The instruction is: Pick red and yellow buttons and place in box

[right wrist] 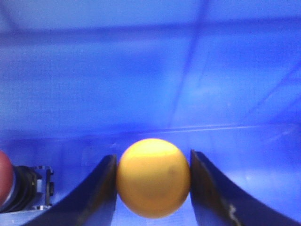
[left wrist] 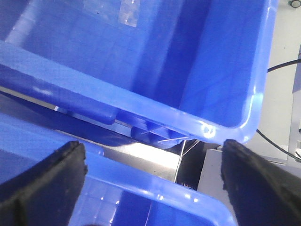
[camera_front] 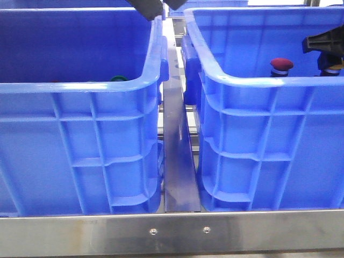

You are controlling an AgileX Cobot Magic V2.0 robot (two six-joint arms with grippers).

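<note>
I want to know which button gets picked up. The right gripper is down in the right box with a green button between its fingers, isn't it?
Not green. The button between the right gripper's fingers is yellow, as the right wrist view shows. The rest holds: in the front view that gripper is down inside the right box.

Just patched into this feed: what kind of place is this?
Probably a workshop or lab sorting bench: two blue crates on a metal-framed table, with push buttons like the red one inside.
</note>
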